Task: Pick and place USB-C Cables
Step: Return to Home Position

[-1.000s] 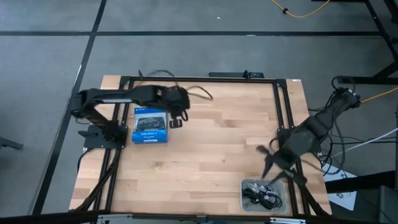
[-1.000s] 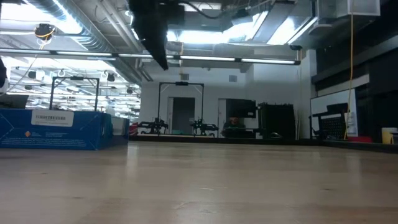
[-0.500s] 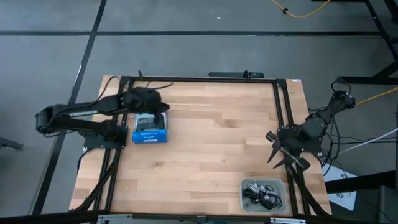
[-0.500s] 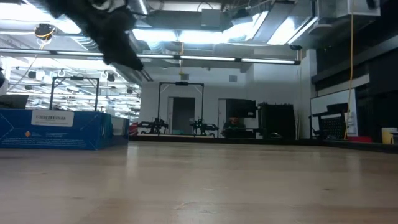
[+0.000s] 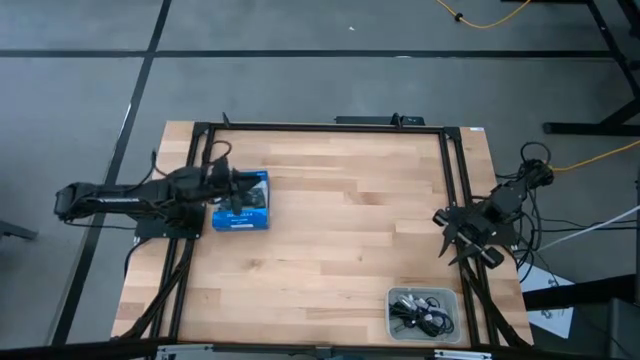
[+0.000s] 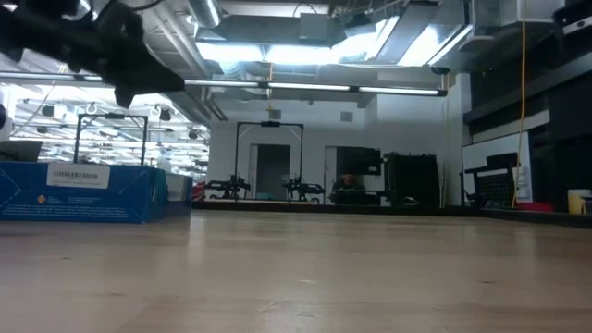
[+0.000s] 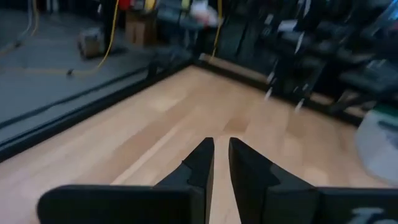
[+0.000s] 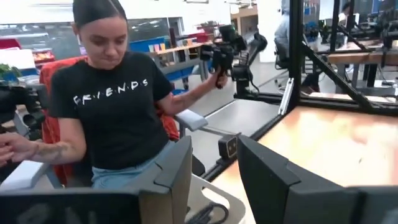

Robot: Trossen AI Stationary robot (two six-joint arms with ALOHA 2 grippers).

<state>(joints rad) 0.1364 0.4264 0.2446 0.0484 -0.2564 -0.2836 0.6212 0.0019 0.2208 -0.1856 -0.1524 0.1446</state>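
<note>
One blue box (image 5: 242, 203), one clear tray (image 5: 424, 312) w/ a tangle of cables (image 5: 420, 314) (can't count 'em), two arms, one person (image 8: 112, 106).

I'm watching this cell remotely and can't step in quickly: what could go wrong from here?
The left gripper hangs over the blue box; dropping lower could knock or shove it. The right gripper, open and empty, is over the table near its right edge, facing a seated person, so a swing outward might come near them. The USB-C Cables lie tangled in their tray; one grab may lift several.
</note>
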